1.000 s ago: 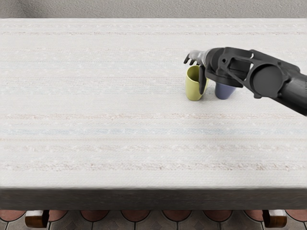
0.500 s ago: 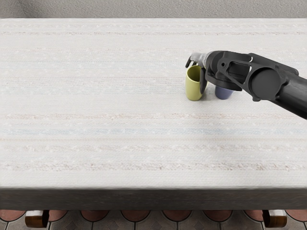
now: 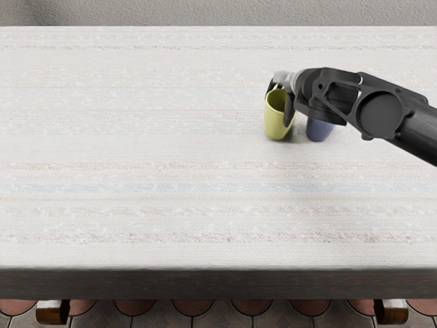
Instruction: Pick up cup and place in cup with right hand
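Note:
The right hand (image 3: 280, 101) reaches in from the right and is shut on the yellow-green cup (image 3: 275, 124), its thumb down the cup's right side and its other fingers behind the far rim. The cup stands nearly upright, mouth up, seemingly just off the table. Close by on the right is the blue-purple cup (image 3: 319, 130), its upper part hidden beneath the hand and wrist.
A pale striped cloth surface covers the table (image 3: 150, 150), whose dark front edge (image 3: 218, 283) runs across the lower picture. The right forearm crosses above the table's right side. A grey wall stands behind.
The fingers have closed around the yellow-green cup, and it has risen slightly with the right hand. The blue-purple cup has stayed where it was.

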